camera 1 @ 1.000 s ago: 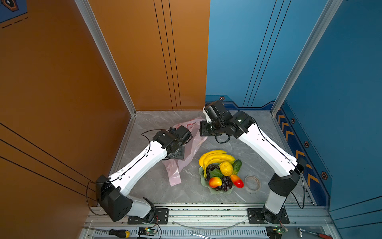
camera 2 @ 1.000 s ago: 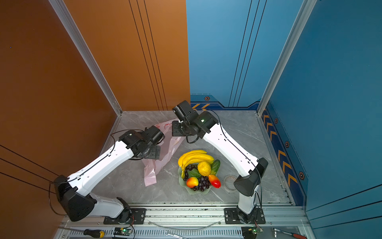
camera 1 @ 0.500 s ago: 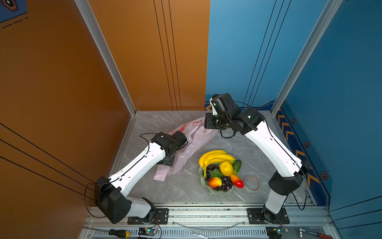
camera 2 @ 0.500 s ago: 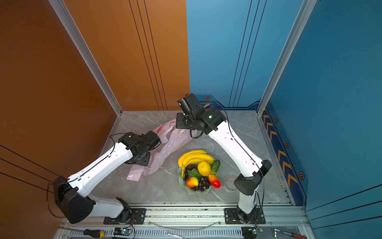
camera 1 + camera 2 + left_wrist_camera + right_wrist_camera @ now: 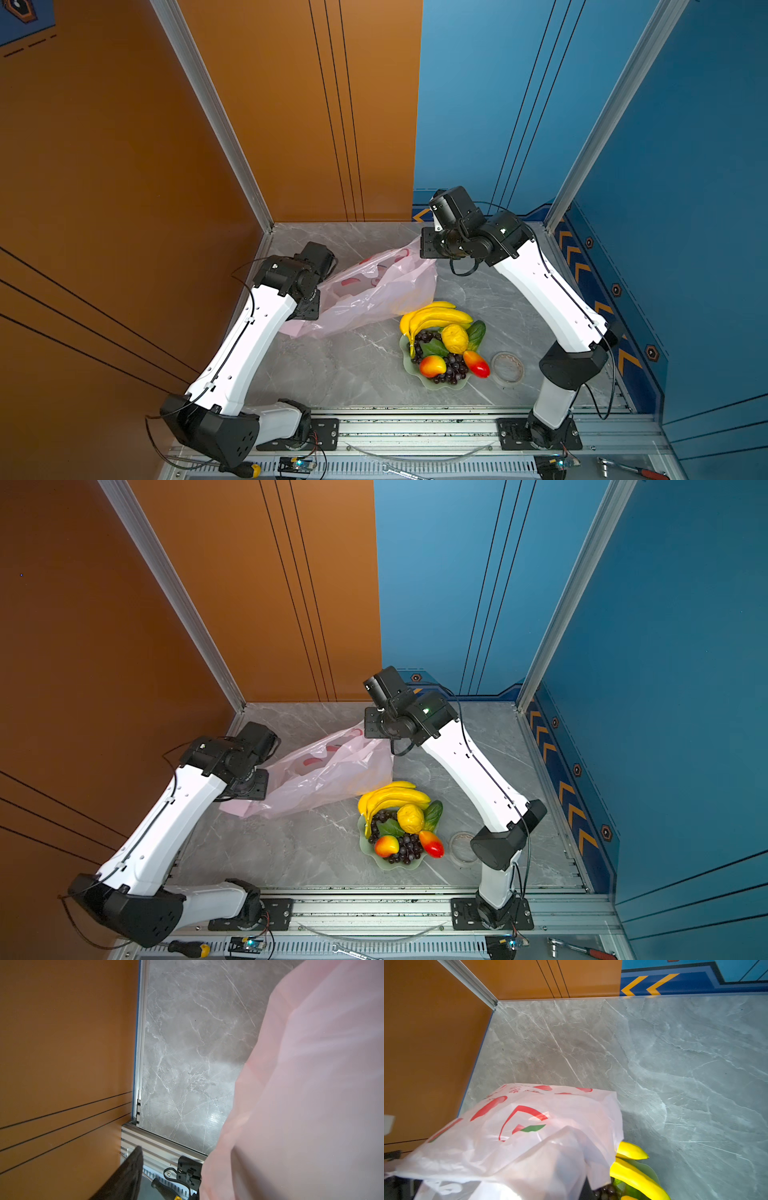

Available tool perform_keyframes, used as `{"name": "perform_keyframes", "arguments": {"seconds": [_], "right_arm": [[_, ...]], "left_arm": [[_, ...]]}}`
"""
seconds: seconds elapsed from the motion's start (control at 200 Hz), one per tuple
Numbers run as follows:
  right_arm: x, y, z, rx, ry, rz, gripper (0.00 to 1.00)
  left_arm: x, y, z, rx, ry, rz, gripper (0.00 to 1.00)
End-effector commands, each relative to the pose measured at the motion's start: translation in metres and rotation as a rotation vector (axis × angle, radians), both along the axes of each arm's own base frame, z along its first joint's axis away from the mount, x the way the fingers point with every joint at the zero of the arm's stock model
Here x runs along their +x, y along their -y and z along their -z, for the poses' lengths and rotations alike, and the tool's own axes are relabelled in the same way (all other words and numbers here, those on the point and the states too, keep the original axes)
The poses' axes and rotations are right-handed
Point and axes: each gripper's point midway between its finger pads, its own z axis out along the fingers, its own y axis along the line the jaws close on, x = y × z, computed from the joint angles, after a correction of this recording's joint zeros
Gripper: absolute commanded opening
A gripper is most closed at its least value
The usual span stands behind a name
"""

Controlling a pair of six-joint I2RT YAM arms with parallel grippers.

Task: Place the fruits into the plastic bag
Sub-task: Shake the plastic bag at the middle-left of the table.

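Marble tbl [image 5: 353, 365], bag [image 5: 374, 299], plate [image 5: 446, 385], tape roll [image 5: 495, 368]

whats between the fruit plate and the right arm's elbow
A clear tape roll lies flat there, near the plate; both top views show it.

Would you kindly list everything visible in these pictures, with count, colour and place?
plastic bag: one, pale pink with red print, between the arms
banana bunch: one, yellow, plate's far edge
lemon: one, yellow, plate centre
mangoes: two, red-yellow, plate's near side
grapes: one bunch, dark purple, between mangoes
green fruit: one, beside lemon
plate: one, pale green, under fruit
tape roll: one, clear, beside plate
screwdriver: one, black-yellow, front rail
left claw: black, at bag's near end
right claw: black, shut on bag's far corner
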Motion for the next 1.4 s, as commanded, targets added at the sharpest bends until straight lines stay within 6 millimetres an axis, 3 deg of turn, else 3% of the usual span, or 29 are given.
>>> {"name": "perform_keyframes", "arguments": {"seconds": [0.0, 0.065, 0.36, 0.471, 0.536, 0.601, 0.701, 0.766, 0.816, 0.886, 0.976, 1.001, 1.106, 1.167, 1.237, 1.392], "right_arm": [[0.006, 0.025, 0.010, -0.133, 0.007, 0.037, 0.00], [0.007, 0.020, 0.012, -0.132, 0.009, 0.015, 0.00], [0.017, -0.026, 0.011, -0.032, 0.057, -0.090, 0.00], [0.031, -0.047, -0.003, 0.060, 0.108, -0.114, 0.00], [0.044, -0.061, -0.027, 0.140, 0.177, -0.132, 0.00], [0.052, -0.071, -0.068, 0.208, 0.295, -0.155, 0.00], [0.045, -0.078, -0.129, 0.262, 0.509, -0.205, 0.00], [0.038, -0.075, -0.147, 0.250, 0.603, -0.220, 0.00], [0.037, -0.069, -0.144, 0.240, 0.622, -0.211, 0.00], [0.042, -0.058, -0.113, 0.219, 0.578, -0.189, 0.00], [0.054, -0.039, -0.023, 0.158, 0.420, -0.128, 0.00], [0.063, -0.022, 0.004, 0.151, 0.362, -0.086, 0.00], [0.065, -0.003, 0.088, 0.162, 0.173, -0.047, 0.00], [0.062, 0.002, 0.115, 0.129, 0.125, -0.046, 0.00], [0.061, 0.004, 0.130, 0.118, 0.096, -0.051, 0.00], [0.060, 0.002, 0.134, 0.121, 0.079, -0.070, 0.00]], "left_arm": [[-0.008, -0.011, -0.007, 0.019, -0.046, 0.009, 0.70], [-0.007, -0.008, -0.007, -0.016, -0.039, 0.003, 0.66], [0.007, 0.032, -0.023, -0.273, 0.074, 0.012, 0.04], [0.017, 0.035, -0.042, -0.295, 0.136, 0.010, 0.00], [0.028, 0.033, -0.067, -0.283, 0.217, 0.015, 0.00], [0.039, 0.033, -0.102, -0.267, 0.333, 0.035, 0.00], [0.047, 0.045, -0.163, -0.232, 0.570, 0.110, 0.00], [0.049, 0.059, -0.179, -0.252, 0.676, 0.158, 0.00], [0.053, 0.066, -0.162, -0.313, 0.671, 0.139, 0.00], [0.058, 0.077, -0.102, -0.380, 0.565, 0.099, 0.00], [0.058, 0.093, -0.011, -0.457, 0.420, 0.034, 0.00], [0.055, 0.096, 0.012, -0.475, 0.384, 0.012, 0.00], [0.043, 0.101, 0.083, -0.552, 0.296, -0.091, 0.00], [0.039, 0.104, 0.104, -0.583, 0.275, -0.123, 0.00], [0.037, 0.108, 0.115, -0.604, 0.261, -0.137, 0.00], [0.038, 0.112, 0.119, -0.612, 0.244, -0.126, 0.05]]}}
